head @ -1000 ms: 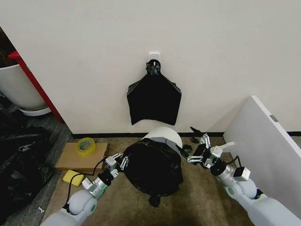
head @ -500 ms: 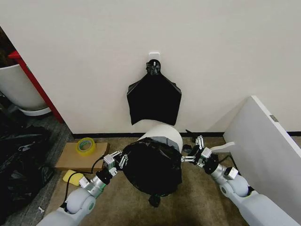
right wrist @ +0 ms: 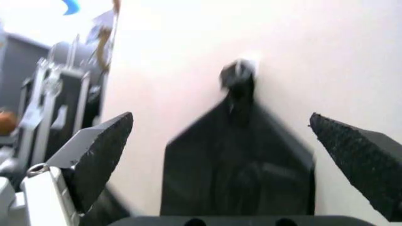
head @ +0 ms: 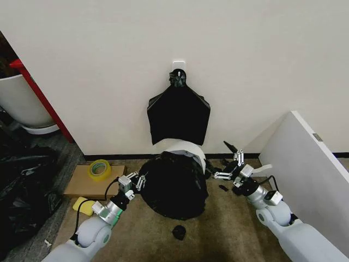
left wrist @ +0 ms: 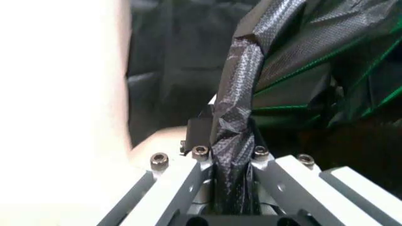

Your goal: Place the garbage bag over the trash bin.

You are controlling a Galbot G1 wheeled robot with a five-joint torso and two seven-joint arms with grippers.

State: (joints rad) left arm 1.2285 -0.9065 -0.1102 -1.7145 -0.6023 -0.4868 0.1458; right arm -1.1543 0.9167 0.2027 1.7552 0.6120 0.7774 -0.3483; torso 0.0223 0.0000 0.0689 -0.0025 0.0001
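1. The garbage bag [head: 173, 185] sits on the floor at the foot of the wall, draped over the trash bin [head: 188, 149] so that just a sliver of white bin shows at the bag's 1 o'clock side. The bag appears to cover most of the bin, which suggests the task is well along.

2. The left gripper [head: 132, 182] is at the bag's 9 o'clock edge. In the left wrist view its fingers [left wrist: 182, 176] are closed on a twisted fold of the garbage bag [left wrist: 236, 117], probably to keep that side of the film taut and stop it sliding off the rim.

3. The right gripper [head: 230, 166] is at the bag's 3 o'clock side, just beside it. In the right wrist view its fingers [right wrist: 100, 150] are spread wide with nothing between them, and beyond them the flat black bags [right wrist: 242, 160] hang on the wall. It seems free to take a new hold.

4. Those flat black bags [head: 178, 115] hang from a wall hook [head: 178, 67] at the bin's 12 o'clock, apart from the work.

5. Hard to judge: the bin's rim and base are hidden under the film, so whether the bag is seated all round cannot be told. A small black scrap [head: 178, 232] lies on the floor at 6 o'clock.
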